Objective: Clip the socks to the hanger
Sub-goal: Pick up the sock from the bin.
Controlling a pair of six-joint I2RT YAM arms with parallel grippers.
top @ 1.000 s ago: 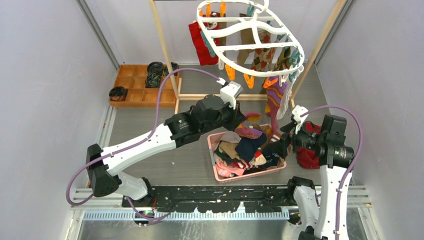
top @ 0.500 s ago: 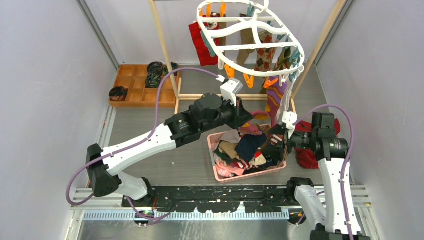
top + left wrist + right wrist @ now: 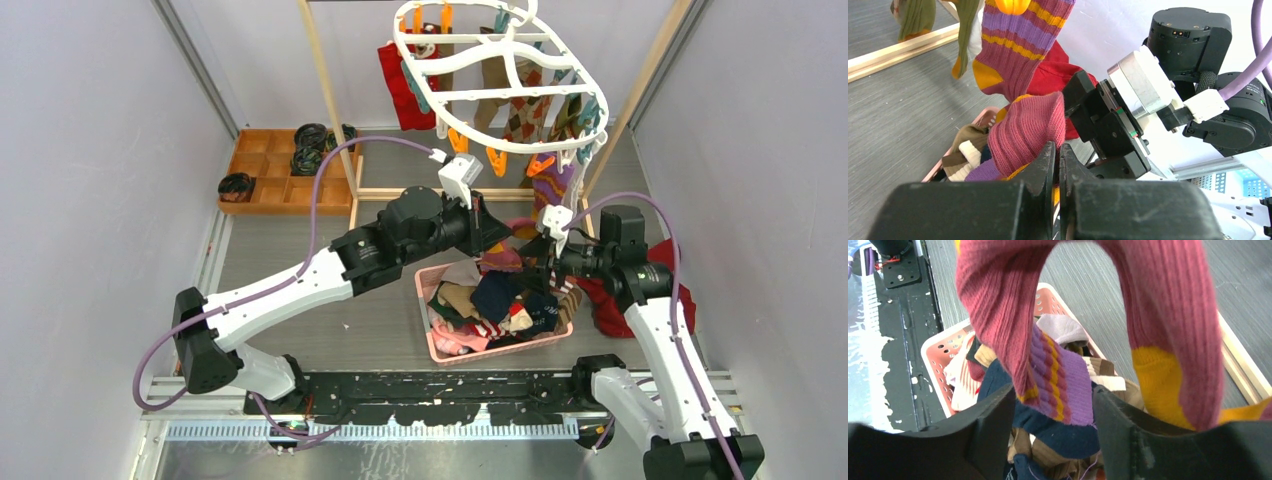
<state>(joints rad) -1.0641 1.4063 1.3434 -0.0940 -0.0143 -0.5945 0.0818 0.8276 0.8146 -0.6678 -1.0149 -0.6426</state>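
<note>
My overhead looks down from high at the near edge, left wrist view faces right, right wrist view faces down, both close, all sharing the maroon sock [image 3: 1028, 130] and pink basket [image 3: 935, 347].

Bright, even light; left end effector [image 3: 1058, 150] blurs in foreground.

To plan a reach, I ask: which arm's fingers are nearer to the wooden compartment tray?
Left. The left fingers, shut on a maroon sock, are right of the wooden tray, near the pink basket; the right fingers are even farther right.
</note>
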